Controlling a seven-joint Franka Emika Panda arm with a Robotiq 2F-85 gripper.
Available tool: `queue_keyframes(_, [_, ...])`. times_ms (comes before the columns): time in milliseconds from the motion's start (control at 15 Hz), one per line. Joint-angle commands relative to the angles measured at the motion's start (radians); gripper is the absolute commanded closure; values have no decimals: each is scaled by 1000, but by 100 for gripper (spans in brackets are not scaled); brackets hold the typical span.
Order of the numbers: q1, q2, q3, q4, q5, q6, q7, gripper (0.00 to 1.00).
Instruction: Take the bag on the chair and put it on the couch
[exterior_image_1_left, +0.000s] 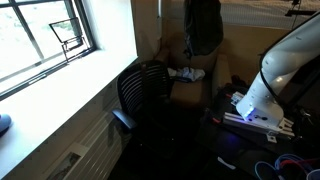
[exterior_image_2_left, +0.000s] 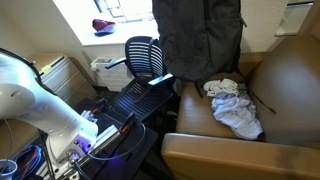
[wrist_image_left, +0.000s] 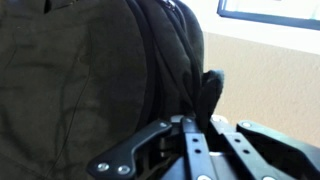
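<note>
One bag (exterior_image_2_left: 195, 40) hangs with its long axis vertical from your hand (wrist_image_left: 190, 100), which is clamped on its fabric. The couch (exterior_image_2_left: 290, 80) seat lies below it and the chair (exterior_image_2_left: 145, 55) beside, so you probably need to lower it straight down.

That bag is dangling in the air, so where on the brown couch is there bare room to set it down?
The couch seat is bare along its front edge, between the white cloth bundle and the black chair. The bundle crowds the middle and back of the seat, roughly below the hanging bag.
</note>
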Motion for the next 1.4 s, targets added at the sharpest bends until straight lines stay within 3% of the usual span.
queue_keyframes(0, [-23,48,15,43,29,-8,55,98])
queue_keyframes(133, [-55,185,-40,134,18,66,62,98])
queue_keyframes(400, [-111,394,-106,209,10,168,116,98])
queue_keyframes(600, [-125,562,-116,200,-56,242,223,98])
queue_keyframes(733, [-96,632,-131,168,-165,244,362,98])
queue_keyframes(800, [-125,581,-115,159,-101,217,257,93])
queue_keyframes(933, [-113,662,-117,160,-151,248,337,93])
queue_keyframes(1133, [-107,670,-117,167,-154,253,350,93])
queue_keyframes(1200, [-107,665,-118,169,-154,252,350,98])
queue_keyframes(1333, [-139,732,-111,266,-97,65,392,98])
